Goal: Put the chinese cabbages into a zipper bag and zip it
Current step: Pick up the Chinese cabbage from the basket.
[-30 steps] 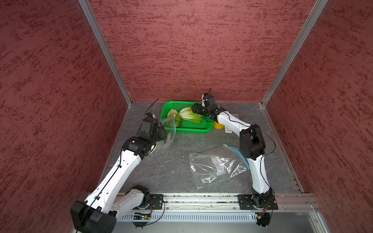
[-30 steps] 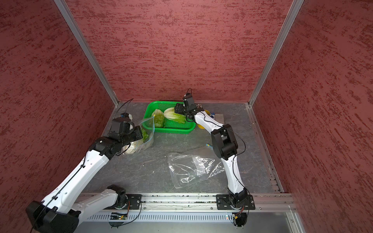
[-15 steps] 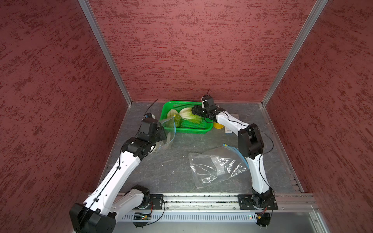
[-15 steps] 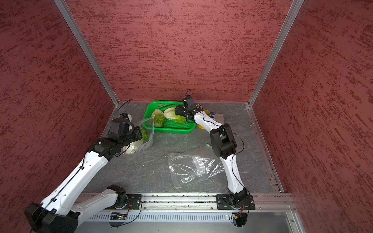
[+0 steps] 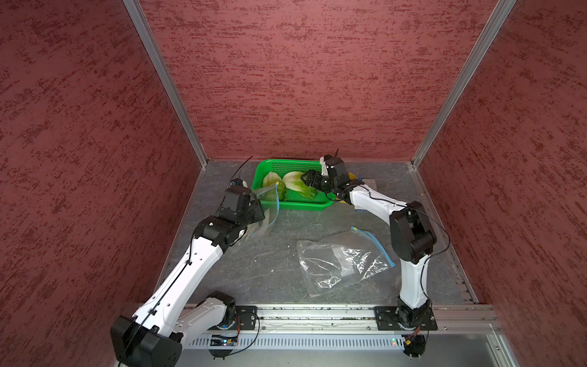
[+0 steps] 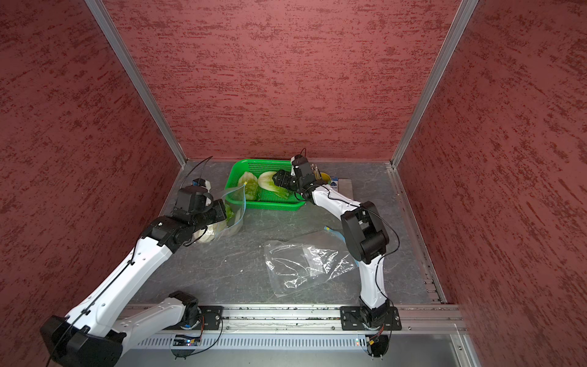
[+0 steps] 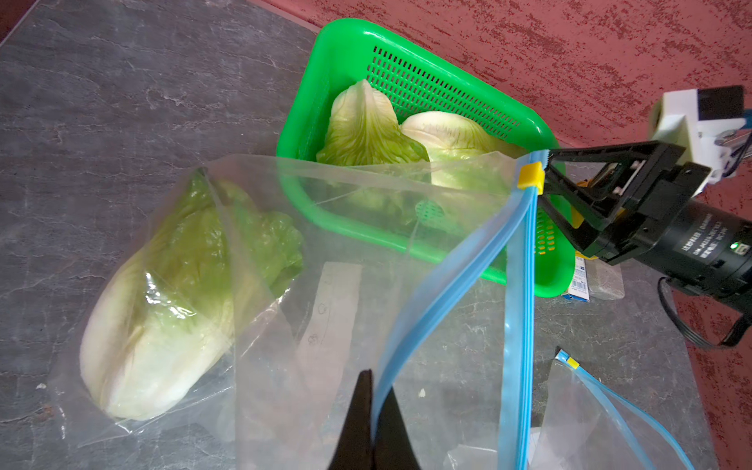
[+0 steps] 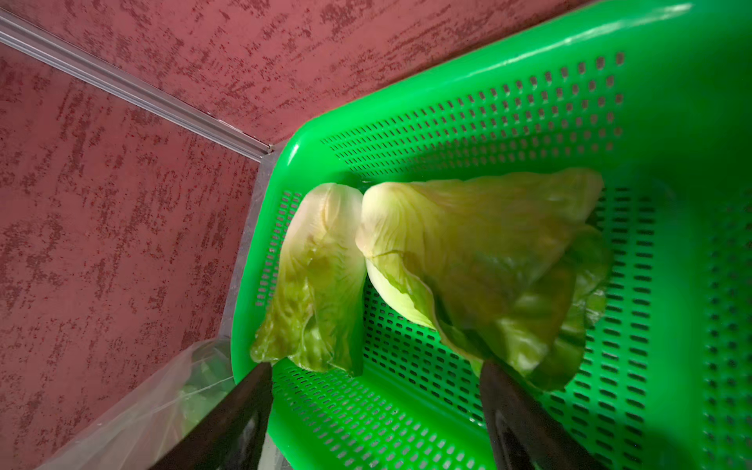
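the left jaws are clamped together on the blue zip edge of the zipper bag, which stands open just beside the green basket with one cabbage inside. two more cabbages lie in the basket, with the right jaws spread apart over them.

Centre of a top view: bare table between the arms, and I read it as free passage. Right of centre a spare clear bag lies flat across the floor. Upper centre: green basket, whose walls fence in one cabbage and a second cabbage. The right gripper stands spread wide over the second. The zipper bag, pinched by the left gripper, stands open-mouthed just beside the basket's lower-left corner and blocks that side.
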You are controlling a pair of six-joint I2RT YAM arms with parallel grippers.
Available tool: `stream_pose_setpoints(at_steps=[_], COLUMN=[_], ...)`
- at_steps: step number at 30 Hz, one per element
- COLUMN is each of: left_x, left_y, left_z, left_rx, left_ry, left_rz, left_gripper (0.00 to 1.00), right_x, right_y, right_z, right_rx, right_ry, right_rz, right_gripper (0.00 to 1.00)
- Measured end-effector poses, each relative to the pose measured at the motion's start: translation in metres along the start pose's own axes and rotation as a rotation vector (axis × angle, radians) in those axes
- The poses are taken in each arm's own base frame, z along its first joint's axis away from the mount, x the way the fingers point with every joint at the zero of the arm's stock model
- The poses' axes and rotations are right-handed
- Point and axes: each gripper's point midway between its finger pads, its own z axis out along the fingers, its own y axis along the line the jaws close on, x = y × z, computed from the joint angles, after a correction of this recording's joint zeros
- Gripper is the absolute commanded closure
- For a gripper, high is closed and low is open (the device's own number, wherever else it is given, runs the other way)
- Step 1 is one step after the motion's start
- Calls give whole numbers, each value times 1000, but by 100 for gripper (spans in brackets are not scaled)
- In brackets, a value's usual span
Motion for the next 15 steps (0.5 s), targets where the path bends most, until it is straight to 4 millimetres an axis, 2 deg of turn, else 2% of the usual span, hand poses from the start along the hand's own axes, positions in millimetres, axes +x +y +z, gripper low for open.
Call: stream_pose_setpoints(at_steps=[8, 15], left_x=[0, 3], left_y=[-3, -7], left_z=[0, 4], left_rx=[8, 13], left_ry=[-1, 8], left_rz=[-2, 6], left_gripper=[100, 100], right_x=[-4, 1], right_y=[-15, -28], right_z=[-1, 21], right_rx=[55, 79], right_ry=[-14, 10], right_rz=[61, 98], right_gripper=[16, 15])
